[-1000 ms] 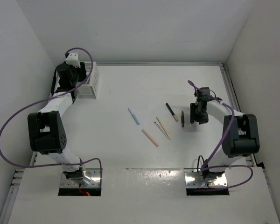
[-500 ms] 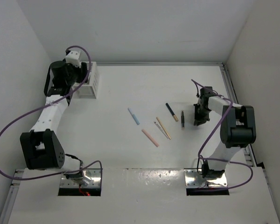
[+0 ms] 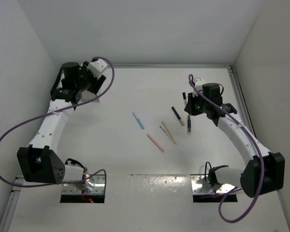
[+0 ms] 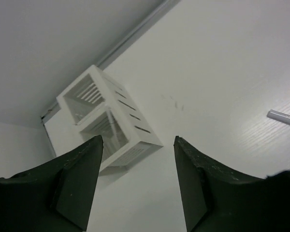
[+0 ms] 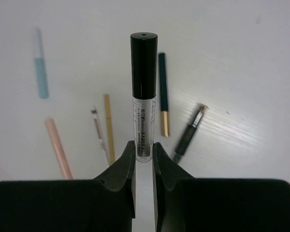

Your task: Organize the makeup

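Note:
My right gripper (image 3: 190, 104) is shut on a clear tube with a black cap (image 5: 144, 92) and holds it above the table; the tube also shows in the top view (image 3: 184, 98). Below it lie a black stick with a gold band (image 5: 163, 92), a black brush (image 5: 188, 135), a tan stick (image 5: 108, 126), a thin grey-white stick (image 5: 99, 135), a salmon pink stick (image 5: 58, 154) and a light blue stick (image 5: 40, 67). In the top view they lie mid-table: light blue (image 3: 138, 120), pink (image 3: 155, 142), tan (image 3: 169, 132), black-gold (image 3: 178, 116). My left gripper (image 4: 137, 145) is open and empty.
A white slatted square box (image 4: 106, 121) stands at the back left near the wall, ahead of my left gripper (image 3: 89, 79); the arm hides it in the top view. A pale stick end (image 4: 282, 117) shows at the left wrist view's right edge.
My right gripper has risen from the table with the clear tube in it and moved left and back. My left gripper has lifted away from the box and swung right.

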Controlling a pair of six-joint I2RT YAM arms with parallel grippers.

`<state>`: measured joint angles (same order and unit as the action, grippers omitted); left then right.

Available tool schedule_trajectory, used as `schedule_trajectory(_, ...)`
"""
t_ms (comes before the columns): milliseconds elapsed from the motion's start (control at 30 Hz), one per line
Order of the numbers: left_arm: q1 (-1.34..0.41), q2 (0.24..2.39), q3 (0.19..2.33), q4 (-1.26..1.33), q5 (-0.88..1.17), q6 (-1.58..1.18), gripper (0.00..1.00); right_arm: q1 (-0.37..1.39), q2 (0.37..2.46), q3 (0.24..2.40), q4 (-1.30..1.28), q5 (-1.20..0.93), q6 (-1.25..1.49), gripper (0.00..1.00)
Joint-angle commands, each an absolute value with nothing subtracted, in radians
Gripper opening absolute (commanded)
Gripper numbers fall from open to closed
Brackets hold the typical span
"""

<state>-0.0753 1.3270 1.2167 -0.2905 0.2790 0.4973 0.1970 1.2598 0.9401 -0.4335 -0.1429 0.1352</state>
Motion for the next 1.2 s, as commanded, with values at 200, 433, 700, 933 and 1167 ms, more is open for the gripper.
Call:
schedule_trajectory(200,-0.087,1.281,1.310,-0.405,0.833,0.296,0.83,0.541,1.267,0.839,0.102,-0.328,0.219,0.00)
schedule_trajectory(433,-0.130,1.325,1.214,-0.301,0.927,0.109,0.84,0.742,1.403,0.975,0.291,-0.284,0.207,0.00)
schedule_trajectory(700,-0.118,1.335,1.181,-0.268,0.998,0.072,0.84,0.795,1.532,1.066,0.327,-0.186,0.238,0.00)
schedule_trajectory(933,-0.091,1.315,1.135,-0.268,1.111,0.090,0.69,0.785,1.514,1.040,0.316,-0.100,0.227,0.00)
schedule_trajectory(1167,-0.112,1.324,1.144,-0.233,1.120,0.069,0.76,0.781,1.519,1.028,0.339,-0.115,0.258,0.00)
